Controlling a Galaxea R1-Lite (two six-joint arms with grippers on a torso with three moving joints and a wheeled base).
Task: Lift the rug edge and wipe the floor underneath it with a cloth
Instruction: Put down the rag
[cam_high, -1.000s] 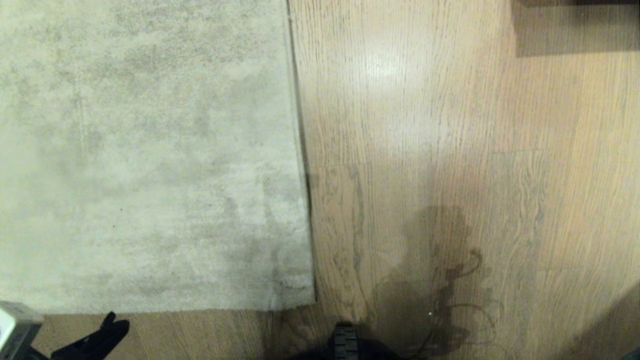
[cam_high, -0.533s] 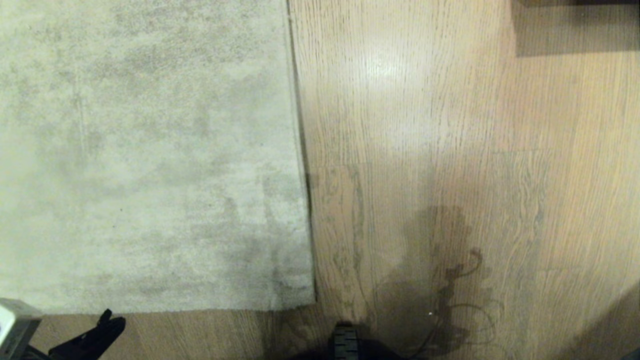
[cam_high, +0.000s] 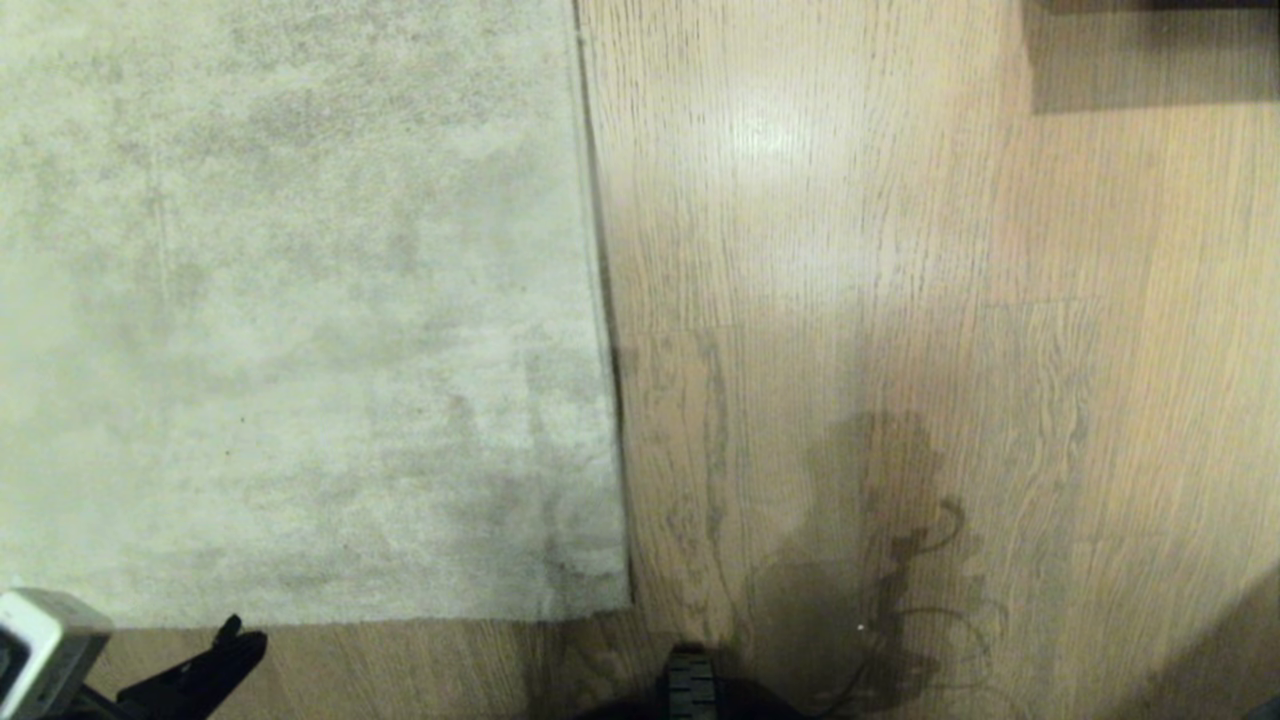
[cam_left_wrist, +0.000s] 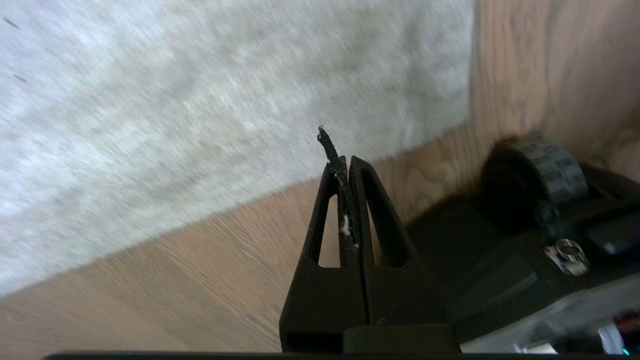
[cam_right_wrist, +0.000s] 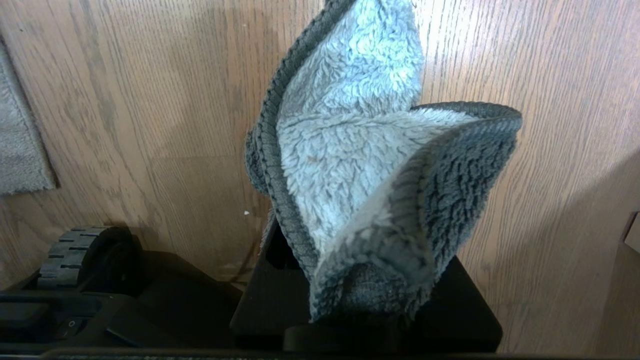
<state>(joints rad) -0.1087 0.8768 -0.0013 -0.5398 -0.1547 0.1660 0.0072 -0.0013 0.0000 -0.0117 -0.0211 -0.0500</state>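
Pincer on my left arm (cam_high: 225, 650) is clamped completely together with nothing useful in it, just a thin dark sliver poking out past the tips and a bit of white fluff stuck between the fingers (cam_left_wrist: 367, 200). It sits low at the near left corner of the head view, over bare floor (cam_high: 900, 250), just short of the rug's near border. From the left wrist view the tips point toward that border, not touching it as far as I can see.

Rug edge (cam_high: 600, 300) lies flat, running away from me down the middle of the view, and the corner (cam_high: 625, 598) sits flat too, a little left of my base wheel (cam_high: 690, 685). Pale grey-beige pile with darker mottled patches, wood-grain planks to the right with a shiny glare spot and my own shadow on them.

My right pincer (cam_right_wrist: 365, 305) isn't in the head view, but its wrist camera shows it gripping the cloth (cam_right_wrist: 360, 165), a fluffy grey rag with a ribbed darker hem, bunched at the fingers and fanning out above the floor. A bit of rug (cam_right_wrist: 20, 145) shows off to one side of it.
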